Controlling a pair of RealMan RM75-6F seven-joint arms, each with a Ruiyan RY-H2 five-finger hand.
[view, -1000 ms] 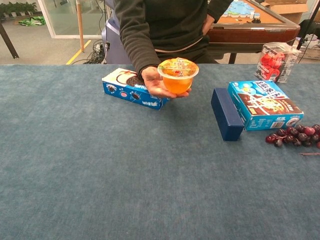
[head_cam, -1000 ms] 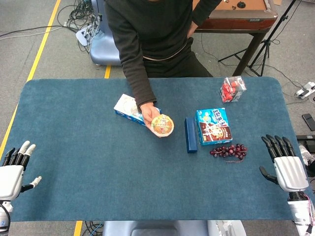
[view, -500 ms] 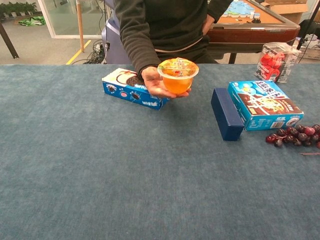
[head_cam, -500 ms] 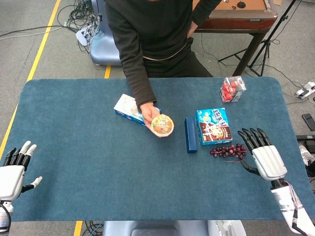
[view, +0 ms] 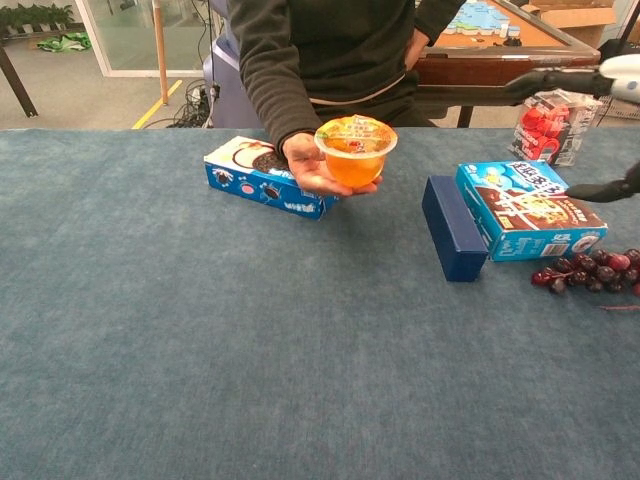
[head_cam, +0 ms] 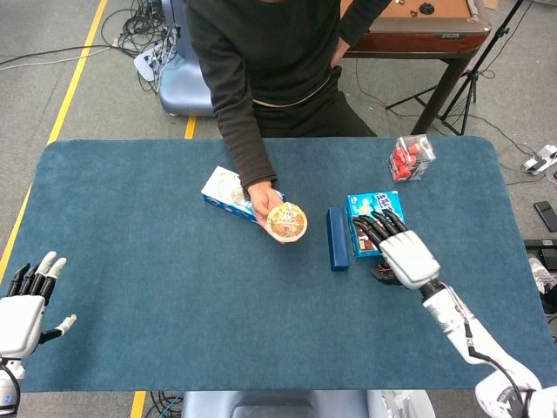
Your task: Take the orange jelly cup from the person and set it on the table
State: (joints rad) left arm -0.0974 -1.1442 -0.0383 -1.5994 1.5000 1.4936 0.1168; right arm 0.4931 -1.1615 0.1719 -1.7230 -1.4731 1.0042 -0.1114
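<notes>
The orange jelly cup [view: 355, 152] is a clear tub of orange jelly with a printed foil lid, sitting upright on the person's hand [view: 312, 165], which holds it above the table [head_cam: 157, 261] just in front of the blue cookie box [view: 262, 175].

The right hand [head_cam: 396, 248] hovers over the light-blue snack box [view: 527, 208] and the grapes [view: 590, 268], fingers spread and straight, holding nothing; in the chest view its dark fingers and part of its white hand show at the right edge. The left hand [head_cam: 24, 296] hovers near the table's near left corner, fingers apart and empty.

Compared with half a second earlier, the right hand has swung inward from the table's right side toward the cup, now covering part of the snack box beside the dark blue case [head_cam: 337, 238]. The cup and the left hand have not moved.
</notes>
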